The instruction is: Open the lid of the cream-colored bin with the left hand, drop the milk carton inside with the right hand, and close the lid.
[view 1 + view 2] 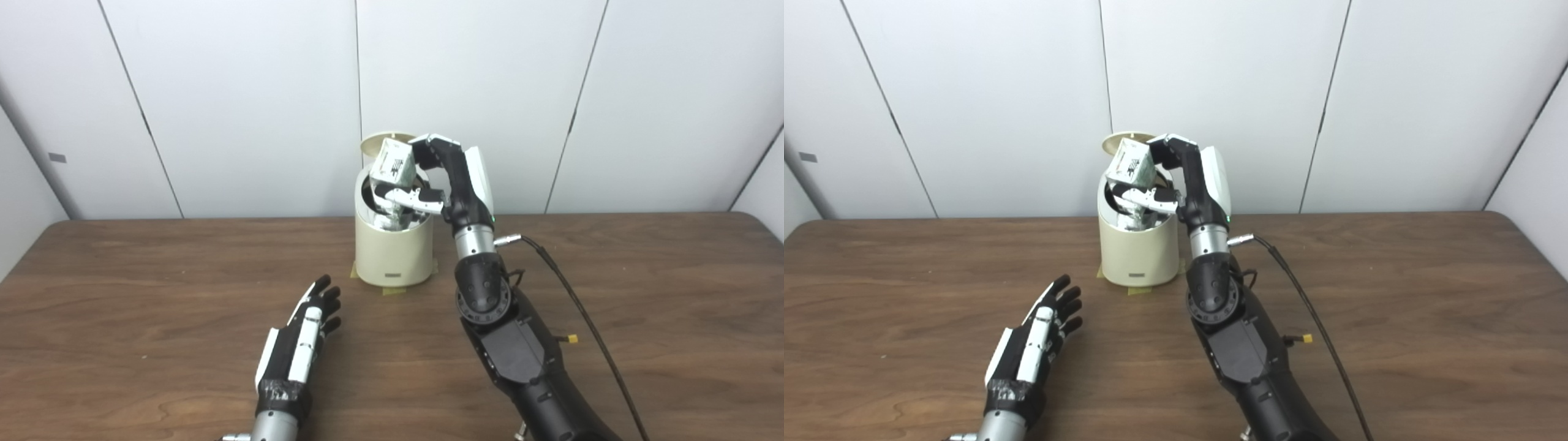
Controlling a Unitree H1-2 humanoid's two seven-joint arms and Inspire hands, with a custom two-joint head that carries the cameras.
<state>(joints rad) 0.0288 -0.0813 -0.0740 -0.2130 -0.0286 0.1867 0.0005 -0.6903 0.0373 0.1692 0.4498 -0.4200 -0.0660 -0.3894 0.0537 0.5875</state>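
right hand (441, 177) with milk carton (393, 162) fills bin (395, 257) mouth.

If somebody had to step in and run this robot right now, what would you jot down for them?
Left hand: open, holding nothing, low over the table in front of the bin.
Right hand: shut on the milk carton, held tilted just above the bin's mouth.
Bin: at the back middle of the table, lid up behind the opening. Something already seems to lie inside; I cannot tell what.
Done: lid opened, carton carried to the bin.
Left: let the carton drop in, pull the right hand away, then close the lid.
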